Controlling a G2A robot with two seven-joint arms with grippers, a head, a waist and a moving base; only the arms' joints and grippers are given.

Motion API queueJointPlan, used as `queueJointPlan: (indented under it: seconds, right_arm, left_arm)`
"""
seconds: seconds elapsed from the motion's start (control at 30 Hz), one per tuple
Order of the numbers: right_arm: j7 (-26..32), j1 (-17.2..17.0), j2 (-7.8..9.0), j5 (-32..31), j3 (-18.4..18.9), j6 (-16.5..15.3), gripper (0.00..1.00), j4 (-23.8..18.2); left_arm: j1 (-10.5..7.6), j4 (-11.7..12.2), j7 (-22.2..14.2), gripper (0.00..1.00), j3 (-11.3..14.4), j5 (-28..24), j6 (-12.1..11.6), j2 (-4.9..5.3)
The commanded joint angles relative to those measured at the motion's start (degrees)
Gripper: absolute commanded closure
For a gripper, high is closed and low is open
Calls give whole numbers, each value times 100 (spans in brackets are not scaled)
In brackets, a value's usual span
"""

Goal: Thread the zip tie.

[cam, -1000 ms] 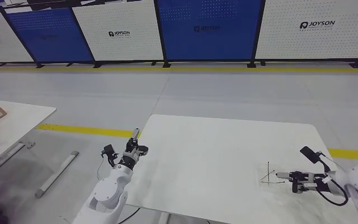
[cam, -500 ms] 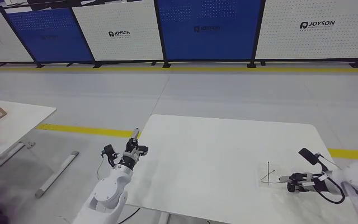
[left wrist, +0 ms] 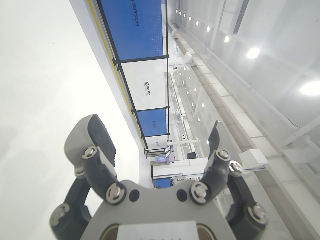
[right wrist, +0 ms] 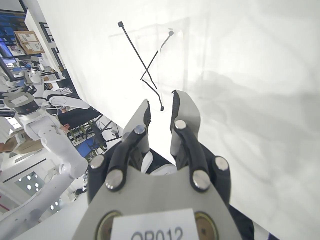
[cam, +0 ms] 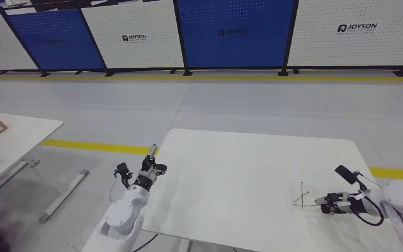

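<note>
Right now, looks like the very start: going for a tie, with no threading done yet. Can see thin black zip ties [cam: 301, 198] lying crossed in a small heap on a clear plastic box on the white table [cam: 252, 176], in the lower right of the top view. Just beside that heap, low over the table, sits the right gripper [cam: 318, 201], with jaws a little apart and nothing held. From its own wrist, points straight at the small square head [right wrist: 162, 108] of the nearest tie. Far off at the table's left edge in the top view waits the left gripper [cam: 152, 151], spread wide and empty. Next, most likely: slide forward a tiny bit, get one thin strap between the pads, squeeze, then lift. Must catch only one, since crossed and touching. After that, probably needs the other gripper too, to poke the tail through the head.
</note>
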Motion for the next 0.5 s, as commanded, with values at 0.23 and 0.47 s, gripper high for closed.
queueJointPlan:
  seconds: [0.23,0.47]
  right_arm:
    - [3,72,3,-72,-96,77,86,23]
    - [10,120,5,-70,-145,100,100,38]
  left_arm:
    - [0,0,0,0,0,0,0,0]
    - [0,0,0,0,0,0,0,0]
